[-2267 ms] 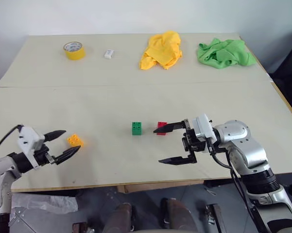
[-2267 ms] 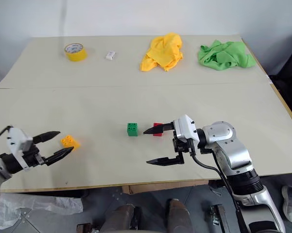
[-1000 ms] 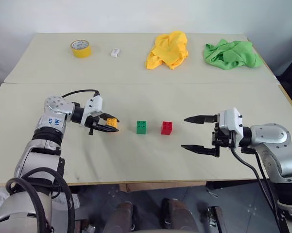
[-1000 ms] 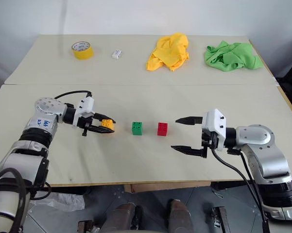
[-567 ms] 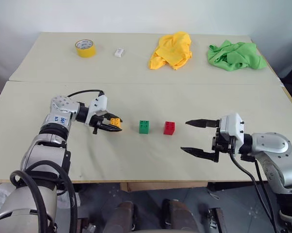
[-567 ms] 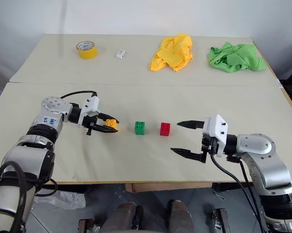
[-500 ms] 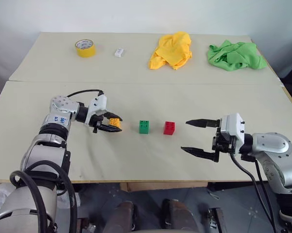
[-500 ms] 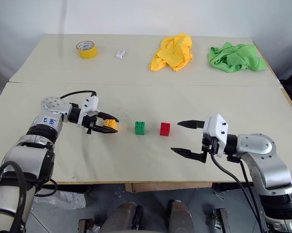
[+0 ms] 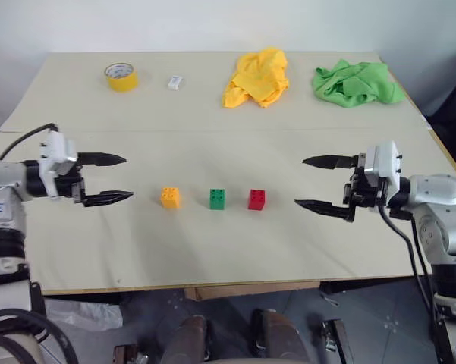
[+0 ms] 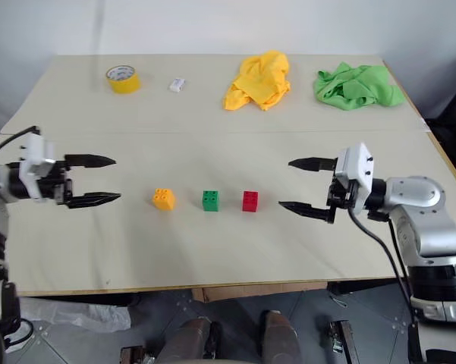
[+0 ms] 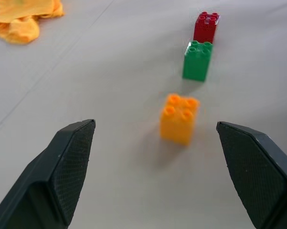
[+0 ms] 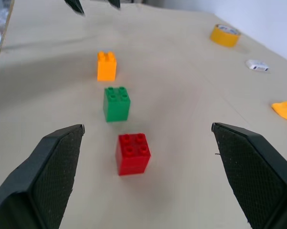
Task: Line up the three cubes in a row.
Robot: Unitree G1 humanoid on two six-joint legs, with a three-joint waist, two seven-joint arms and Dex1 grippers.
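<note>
Three studded cubes stand in a straight row mid-table: orange-yellow cube [image 9: 170, 197] on the left, green cube [image 9: 218, 199] in the middle, red cube [image 9: 257, 199] on the right, with small gaps between them. My left gripper [image 9: 115, 179] hovers open well to the left of the orange-yellow cube, pointing toward it, holding nothing. My right gripper [image 9: 312, 183] is open to the right of the red cube, also empty. The left wrist view shows the orange-yellow cube [image 11: 179, 118] nearest, then the green cube [image 11: 197, 59] and the red cube [image 11: 206, 26] in line.
Along the far side of the table lie a yellow tape roll [image 9: 121, 76], a small white block [image 9: 174, 82], a crumpled yellow cloth [image 9: 256, 76] and a green cloth [image 9: 356, 83]. A seam [image 9: 212, 131] runs across the table between the two boards.
My left gripper opened, let go of the orange-yellow cube and drew back to the left and up. The cube stays beside the green one. The right gripper shifted slightly right and up.
</note>
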